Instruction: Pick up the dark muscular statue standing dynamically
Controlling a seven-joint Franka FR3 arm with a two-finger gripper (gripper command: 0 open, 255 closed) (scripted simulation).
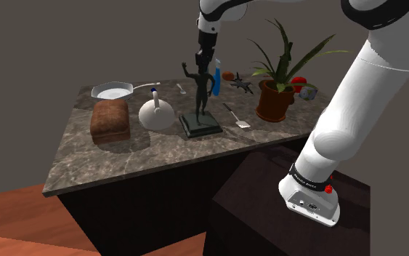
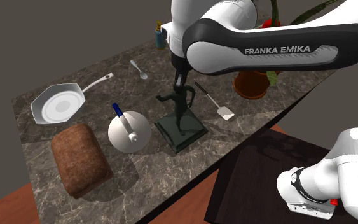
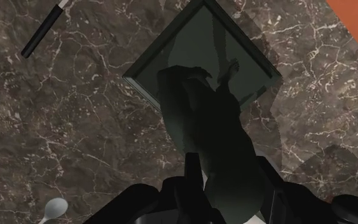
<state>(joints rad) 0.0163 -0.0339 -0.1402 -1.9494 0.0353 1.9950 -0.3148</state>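
The dark muscular statue [image 1: 199,98] stands upright on its square dark base in the middle of the marble counter [image 1: 86,164]. One of its arms is raised. My black gripper [image 1: 203,60] has come down over its head from above. In the wrist view the two fingers [image 3: 195,181] press against either side of the statue's upper body [image 3: 215,127], so the gripper [image 3: 229,184] is shut on it. The base [image 3: 190,57] rests flat on the counter. From the second exterior view, the gripper [image 2: 180,79] meets the statue [image 2: 179,108] at its shoulders.
Toward the shoulder view's left of the statue are a white kettle with a partly blue handle [image 1: 155,113], a brown loaf [image 1: 110,120] and a white pan [image 1: 112,91]. On the other side lie a spatula [image 1: 237,116] and a potted plant [image 1: 275,98]. Behind stands a blue bottle [image 1: 216,80].
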